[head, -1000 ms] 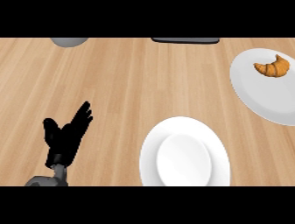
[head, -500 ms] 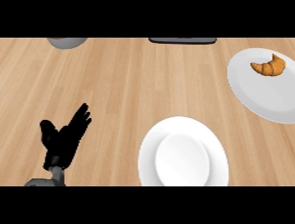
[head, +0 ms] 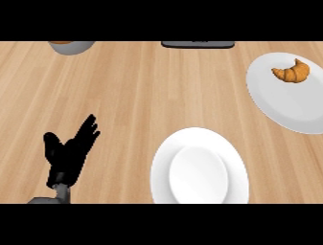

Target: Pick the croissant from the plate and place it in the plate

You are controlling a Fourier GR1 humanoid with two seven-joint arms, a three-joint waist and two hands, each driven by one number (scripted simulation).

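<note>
Left hand (head: 68, 153) rests near the tabletop's (head: 135, 95) near-left corner, fingers straight and spread, pointing up and slightly right, holding and touching nothing; its grey forearm enters from the near edge. At the far-right corner, the croissant (head: 292, 72) lies on the far part of a white plate (head: 298, 107). Another white plate (head: 199, 170) sits at the near edge, centre-right.
</note>
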